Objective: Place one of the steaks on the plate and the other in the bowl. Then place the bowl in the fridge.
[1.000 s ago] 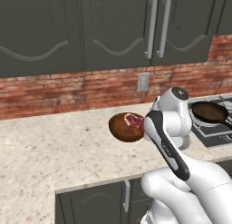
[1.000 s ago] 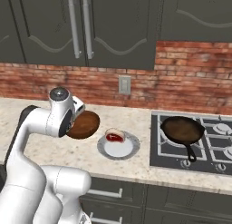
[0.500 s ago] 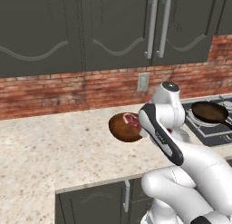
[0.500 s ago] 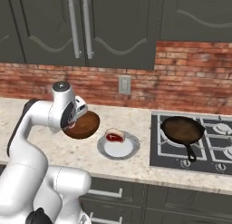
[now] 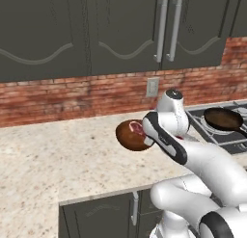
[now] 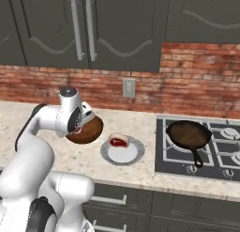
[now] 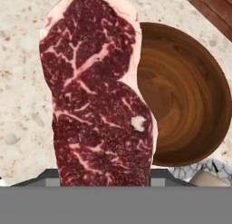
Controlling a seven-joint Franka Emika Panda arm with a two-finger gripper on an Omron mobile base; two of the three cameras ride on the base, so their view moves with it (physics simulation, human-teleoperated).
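My gripper is shut on one steak, a red slab with pale marbling that hangs close before the hand camera. It hovers over the near rim of the reddish-brown bowl, whose inside shows bare wood. That bowl stands on the counter just left of the plate. The other steak lies on the plate. My fingertips show on either side of the held steak. A sliver of the plate's patterned rim shows beside the bowl.
A black frying pan sits on the stove to the right of the plate. A brick wall with an outlet backs the speckled counter, with dark cabinets above. The counter's front edge runs near my base.
The hand with the steak has shifted a little toward the bowl, and the arm's elbow has swung along with it. Bowl, plate and pan have stayed put.
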